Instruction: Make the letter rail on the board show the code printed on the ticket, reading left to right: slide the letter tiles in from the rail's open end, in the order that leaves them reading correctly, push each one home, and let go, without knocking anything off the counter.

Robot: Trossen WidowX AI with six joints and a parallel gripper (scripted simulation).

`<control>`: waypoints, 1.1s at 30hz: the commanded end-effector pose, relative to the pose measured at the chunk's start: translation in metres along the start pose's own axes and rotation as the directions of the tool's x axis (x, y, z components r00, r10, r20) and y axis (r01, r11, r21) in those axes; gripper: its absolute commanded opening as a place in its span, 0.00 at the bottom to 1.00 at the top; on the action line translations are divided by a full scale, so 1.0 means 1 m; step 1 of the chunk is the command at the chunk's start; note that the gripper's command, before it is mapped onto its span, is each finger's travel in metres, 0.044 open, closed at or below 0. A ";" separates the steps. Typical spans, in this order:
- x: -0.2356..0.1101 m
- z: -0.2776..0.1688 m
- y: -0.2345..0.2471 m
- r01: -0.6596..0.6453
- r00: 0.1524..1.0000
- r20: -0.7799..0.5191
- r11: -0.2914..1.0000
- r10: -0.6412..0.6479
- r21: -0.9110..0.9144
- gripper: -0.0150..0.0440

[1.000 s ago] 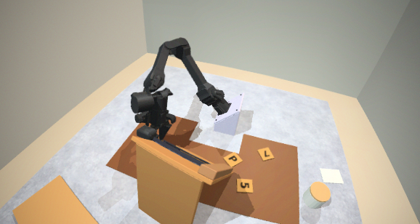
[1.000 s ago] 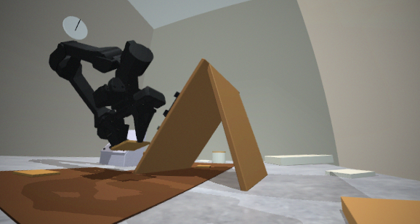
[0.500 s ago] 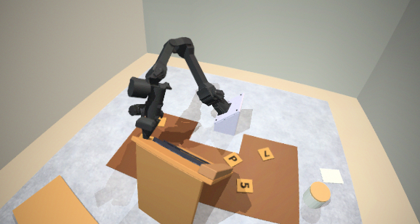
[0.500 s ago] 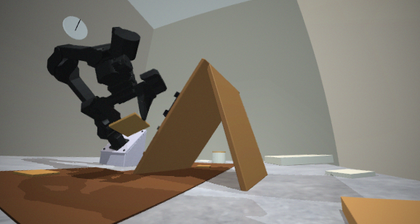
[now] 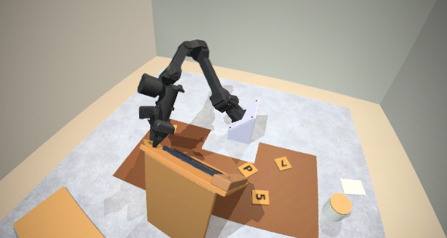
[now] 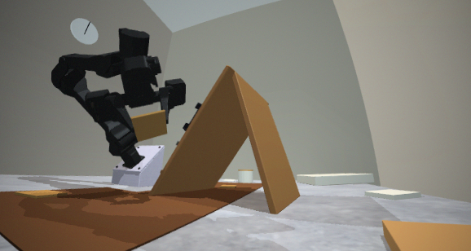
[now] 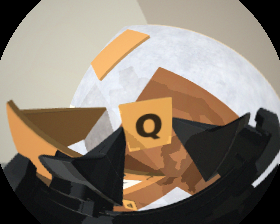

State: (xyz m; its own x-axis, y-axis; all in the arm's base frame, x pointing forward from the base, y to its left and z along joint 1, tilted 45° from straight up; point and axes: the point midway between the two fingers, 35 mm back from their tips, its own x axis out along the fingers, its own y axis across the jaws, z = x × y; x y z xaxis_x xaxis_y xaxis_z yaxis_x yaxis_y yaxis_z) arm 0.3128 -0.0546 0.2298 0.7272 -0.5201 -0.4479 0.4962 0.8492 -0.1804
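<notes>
My gripper (image 5: 158,137) (image 6: 165,108) (image 7: 148,125) is shut on an orange letter tile marked Q (image 7: 147,124) (image 6: 150,125) (image 5: 173,128). It holds the tile in the air just off the left end of the dark letter rail (image 5: 189,161), which runs along the sloped orange board (image 5: 178,202) (image 6: 212,140) (image 7: 51,125). A brown stop block (image 5: 229,181) caps the rail's right end. I see no tiles in the rail. Loose tiles P (image 5: 247,169), 5 (image 5: 260,197) and a third tile (image 5: 283,163) lie on the brown mat (image 5: 290,214) (image 6: 81,213). A white card (image 5: 353,186) lies at the right; I cannot make out any print on it.
A jar with an orange lid (image 5: 336,207) (image 6: 245,175) stands at the right front. A flat orange panel (image 5: 54,218) (image 6: 428,234) (image 7: 118,52) lies at the front left. The arm's white base (image 5: 243,129) (image 6: 143,169) stands behind the board. A pale slab (image 6: 334,178) lies by the far wall.
</notes>
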 end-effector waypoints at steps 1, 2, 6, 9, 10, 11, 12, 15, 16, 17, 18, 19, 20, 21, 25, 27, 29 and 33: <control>-0.004 0.003 0.004 -0.027 0.999 0.032 0.991 0.031 -0.128 0.25; -0.005 0.004 0.005 -0.030 0.999 0.040 0.987 0.037 -0.157 0.25; -0.010 0.008 0.007 -0.037 0.996 0.072 0.961 0.059 -0.273 0.25; -0.013 0.011 0.009 -0.036 0.992 0.097 0.934 0.075 -0.357 0.25; -0.014 0.013 0.009 -0.035 0.991 0.105 0.923 0.081 -0.384 0.25; -0.015 0.014 0.010 -0.032 0.990 0.113 0.911 0.086 -0.411 0.25; -0.016 0.015 0.010 -0.029 0.988 0.121 0.899 0.091 -0.438 0.25; -0.020 0.018 0.012 -0.017 0.984 0.146 0.857 0.107 -0.515 0.25; -0.021 0.019 0.012 -0.012 0.982 0.154 0.842 0.112 -0.539 0.25; -0.023 0.020 0.013 -0.006 0.980 0.162 0.826 0.117 -0.563 0.25; -0.024 0.021 0.013 0.001 0.978 0.171 0.810 0.122 -0.587 0.25; -0.025 0.022 0.013 0.007 0.976 0.177 0.796 0.126 -0.606 0.25; -0.025 0.022 0.014 0.011 0.975 0.181 0.787 0.129 -0.617 0.25; -0.026 0.022 0.014 0.012 0.975 0.183 0.784 0.130 -0.620 0.25; -0.026 0.022 0.014 0.012 0.975 0.183 0.784 0.130 -0.620 0.25; -0.026 0.022 0.014 0.012 0.975 0.183 0.784 0.130 -0.620 0.25; -0.026 0.022 0.014 0.012 0.975 0.183 0.784 0.130 -0.620 0.25; -0.025 0.022 0.014 0.012 0.975 0.183 0.784 0.130 -0.620 0.25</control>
State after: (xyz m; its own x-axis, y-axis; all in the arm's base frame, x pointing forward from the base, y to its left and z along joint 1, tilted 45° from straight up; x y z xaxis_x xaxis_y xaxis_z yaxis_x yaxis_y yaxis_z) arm 0.3112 -0.0326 0.2580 0.8568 -0.4184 -0.3013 0.1089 0.7180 -0.6875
